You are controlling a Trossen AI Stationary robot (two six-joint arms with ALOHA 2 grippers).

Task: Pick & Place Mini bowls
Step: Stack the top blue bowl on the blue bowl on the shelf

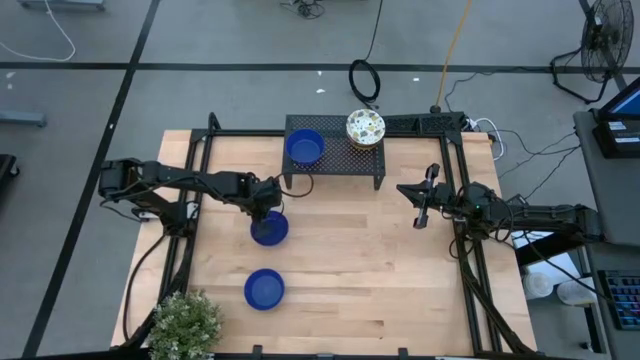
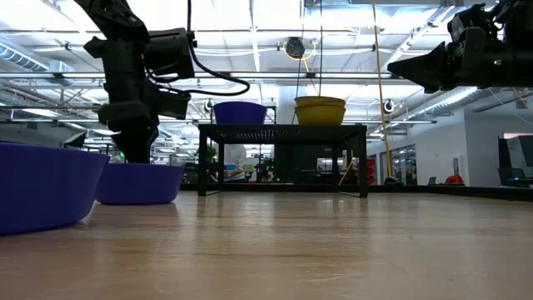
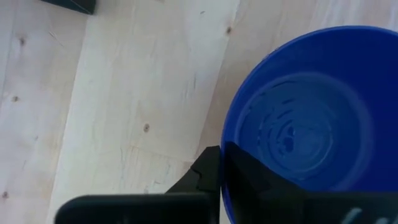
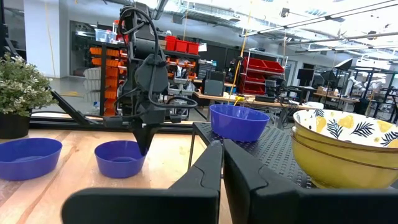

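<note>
Three glossy solid-blue mini bowls in sight: one up on black mesh metal rack beside stacked floral-patterned bowls w/ yellow outsides, one on light wooden tabletop just in front of rack's left end, third further out from rack, near small potted green plant. Left gripper down at middle bowl's rim, one finger inside and one outside, clamped on it. Right gripper off rack's right end, raised above table, fingers pressed together, nothing held.
</note>
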